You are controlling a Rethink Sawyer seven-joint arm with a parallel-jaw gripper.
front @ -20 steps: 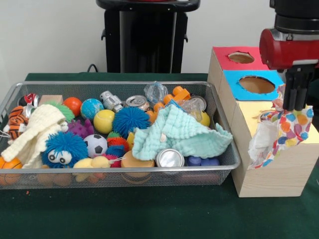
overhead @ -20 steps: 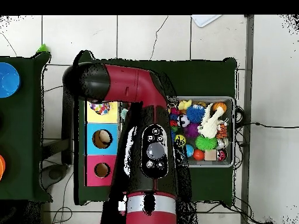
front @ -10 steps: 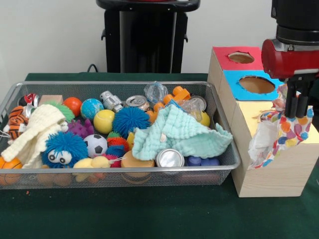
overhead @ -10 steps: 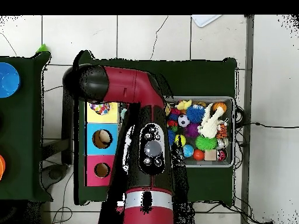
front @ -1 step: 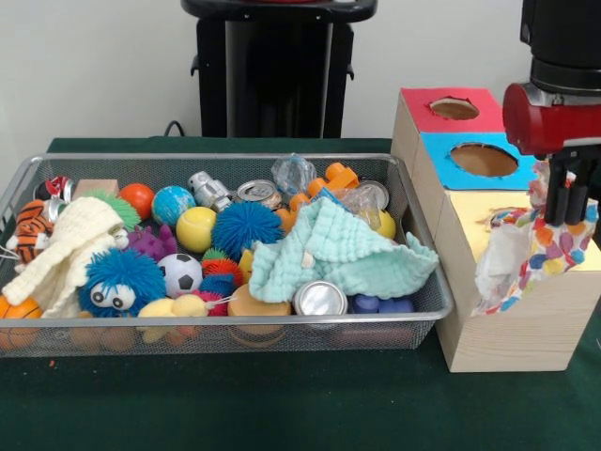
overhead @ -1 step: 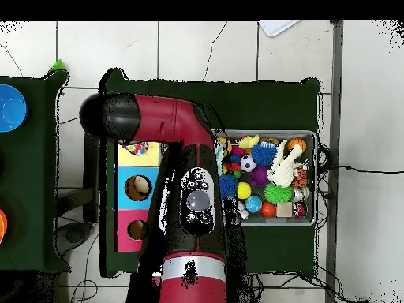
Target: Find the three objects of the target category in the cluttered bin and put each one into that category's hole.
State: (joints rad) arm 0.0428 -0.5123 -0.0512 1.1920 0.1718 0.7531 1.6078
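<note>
While the wire bin (front @ -1 step: 427, 282) of toys sits to the side on the bench (front @ -1 step: 282, 404), a polka-dot cloth (front @ -1 step: 535, 258) is held clenched in the tool (front @ -1 step: 568, 211) and draped over the wooden box's (front @ -1 step: 507, 329) yellow section (front @ -1 step: 470, 211).

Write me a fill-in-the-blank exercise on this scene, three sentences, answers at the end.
1. The gripper holds a spotted cloth over the ___ top of the wooden box.
2. The mint green cloth lies in the wire ___.
3. The box section farthest from the camera in the front view is ___.

Missing words: yellow; basket; red
</note>
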